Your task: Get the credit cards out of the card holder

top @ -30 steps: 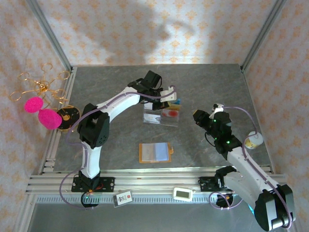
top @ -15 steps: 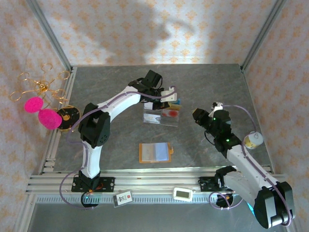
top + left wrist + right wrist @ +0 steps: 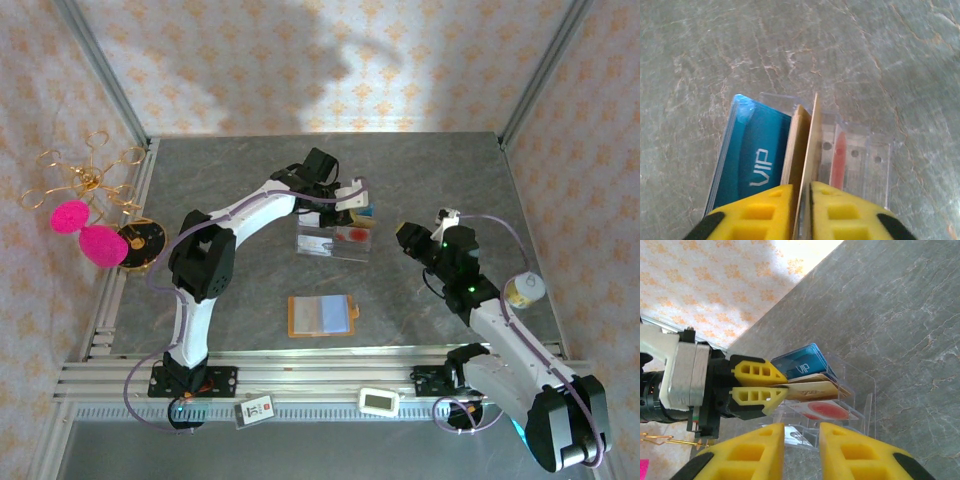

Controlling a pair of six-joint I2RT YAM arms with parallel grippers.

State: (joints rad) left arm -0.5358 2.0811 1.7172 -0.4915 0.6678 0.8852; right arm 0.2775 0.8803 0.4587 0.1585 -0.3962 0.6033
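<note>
The card holder (image 3: 322, 315) lies open on the table, orange with its pale blue-grey inside facing up, apart from both arms. My left gripper (image 3: 352, 203) (image 3: 801, 187) (image 3: 783, 385) is slightly open around a gold credit card (image 3: 813, 145) (image 3: 812, 389) that stands in a slot of the clear acrylic tray (image 3: 335, 243) (image 3: 863, 390). A blue VIP card (image 3: 755, 160) (image 3: 802, 365), a second tan card (image 3: 797, 145) and a red-and-white card (image 3: 838, 160) (image 3: 827, 411) sit in neighbouring slots. My right gripper (image 3: 408, 238) (image 3: 802, 450) hovers open just right of the tray, holding nothing.
Pink pom-poms (image 3: 85, 235) and a gold wire ornament (image 3: 88, 178) hang at the left frame, beside a black-and-yellow disc (image 3: 140, 240). A small roll (image 3: 527, 290) lies at the right edge. A white timer (image 3: 379, 401) rests on the front rail.
My right gripper has crept slightly left and away from the base, toward the tray. The left gripper stays at the tray with the gold card; it has opened slightly and sunk a little.
</note>
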